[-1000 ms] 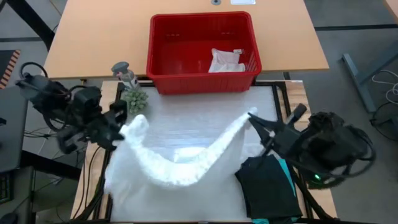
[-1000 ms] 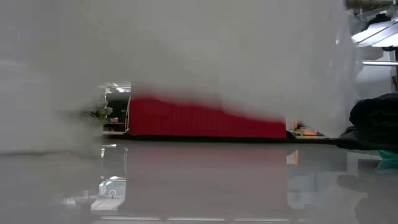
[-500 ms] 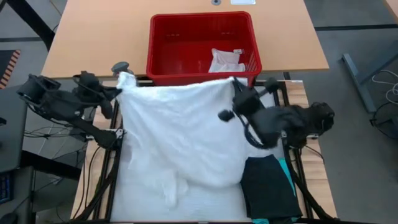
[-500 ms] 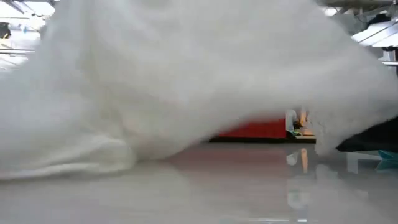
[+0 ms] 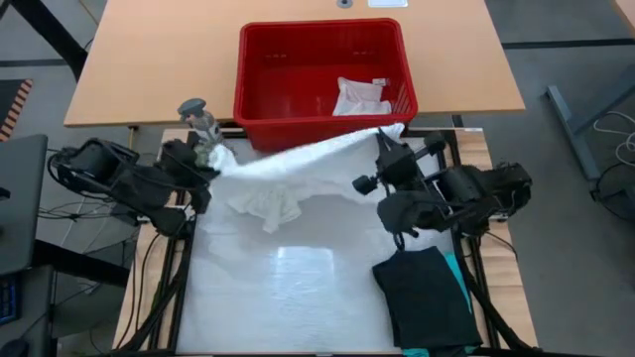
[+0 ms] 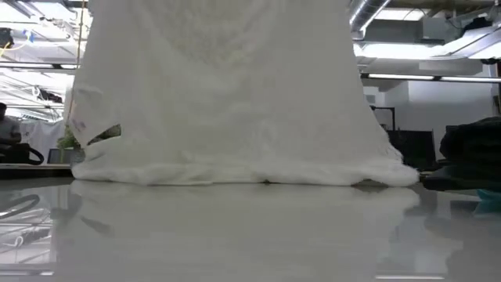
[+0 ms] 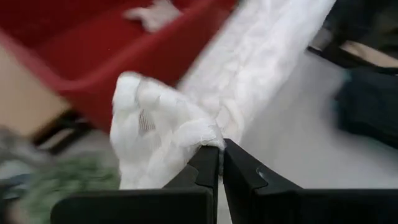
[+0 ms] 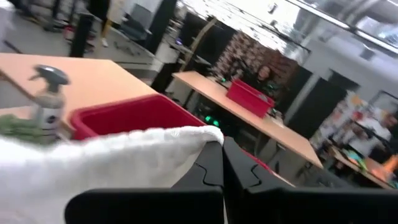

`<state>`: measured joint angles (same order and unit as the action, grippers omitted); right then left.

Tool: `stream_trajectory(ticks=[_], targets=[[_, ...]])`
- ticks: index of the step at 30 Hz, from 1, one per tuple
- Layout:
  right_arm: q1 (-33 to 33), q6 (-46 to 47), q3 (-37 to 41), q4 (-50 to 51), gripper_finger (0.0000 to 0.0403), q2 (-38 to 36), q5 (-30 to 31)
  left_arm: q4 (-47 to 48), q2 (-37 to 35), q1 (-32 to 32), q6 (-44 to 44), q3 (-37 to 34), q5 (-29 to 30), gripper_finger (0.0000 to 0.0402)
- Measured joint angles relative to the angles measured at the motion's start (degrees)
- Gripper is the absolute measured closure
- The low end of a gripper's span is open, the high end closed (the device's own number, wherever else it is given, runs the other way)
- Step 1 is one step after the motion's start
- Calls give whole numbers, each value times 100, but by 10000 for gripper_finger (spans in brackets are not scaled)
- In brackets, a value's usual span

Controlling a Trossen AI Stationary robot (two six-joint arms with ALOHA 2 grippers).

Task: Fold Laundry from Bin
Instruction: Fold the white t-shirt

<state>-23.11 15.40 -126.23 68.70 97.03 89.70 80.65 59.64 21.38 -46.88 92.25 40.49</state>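
The large white lacy top [image 5: 298, 164] is stretched between my two grippers near the table's far edge, just in front of the red bin [image 5: 322, 124]. In the low view the white lacy top [image 6: 227, 102] hangs like a curtain, its lower edge [image 6: 235, 174] resting on the table. My left gripper [image 5: 210, 161] is shut on its left end and my right gripper [image 5: 382, 139] on its right end. A small white cloth [image 5: 362, 96] lies in the bin. A black garment [image 5: 427, 293] lies on a teal one [image 5: 458, 273] at the near right. My left gripper [image 7: 219, 163] pinches a bunched-up end of the top [image 7: 199, 134] between its two fingers, slanting down from the table's left. The cloth wads up above the fingertips and runs off toward the other arm. My right gripper [image 8: 222, 155] pinches the top's upper corner [image 8: 208, 135] between its two fingers, roughly level, from the table's right. From there the upper edge runs fairly taut toward the left gripper, and the rest hangs below.
A spray bottle [image 5: 196, 117] and a small green plant [image 8: 18, 124] stand at the far left, beside the bin and close to my left gripper. The glossy white table top [image 5: 278, 297] lies bare in the near middle.
Both grippers have swung the top toward the far edge and then sunk, the left one further. The top first sagged between them over the table's middle, then billowed out flat. Now it hangs by the bin with its lower edge on the table. Both grippers stayed shut.
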Motion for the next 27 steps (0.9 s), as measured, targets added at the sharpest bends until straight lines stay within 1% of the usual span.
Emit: stream_trajectory(ticks=[4, 8, 10, 14, 18, 20, 21, 23, 25, 27], targets=[[-421, -1309, 0, -1218, 388, 0, 29, -753, 89, 1, 260, 62, -526, 401], [-894, -3142, 0, -2930, 388, 0, 29, -1568, 239, 63, 572, 528, -1116, 401], [-1120, -4009, 0, -3875, 388, 0, 36, -2003, 326, 203, 810, 817, -1289, 401], [-1581, -5356, -2, -5382, 388, 0, 49, -2701, 428, 611, 1225, 1408, -1348, 401], [-1957, -6215, -2, -6470, 388, 0, 49, -3015, 553, 1013, 1283, 1987, -1274, 401], [-2044, -6545, -2, -6795, 388, 0, 47, -2969, 603, 1141, 1278, 2261, -1141, 401], [-2050, -6611, -4, -6797, 388, -22, 47, -2863, 611, 1179, 1269, 2399, -1035, 401], [-1993, -6616, -4, -6674, 388, -102, 45, -2361, 600, 1201, 1101, 2621, -774, 401], [-1803, -6560, -5, -6516, 388, -200, 44, -1470, 564, 1200, 701, 2810, -344, 401], [-1529, -6347, -13, -6079, 388, -318, 45, -295, 552, 1183, 74, 2918, 166, 401]])
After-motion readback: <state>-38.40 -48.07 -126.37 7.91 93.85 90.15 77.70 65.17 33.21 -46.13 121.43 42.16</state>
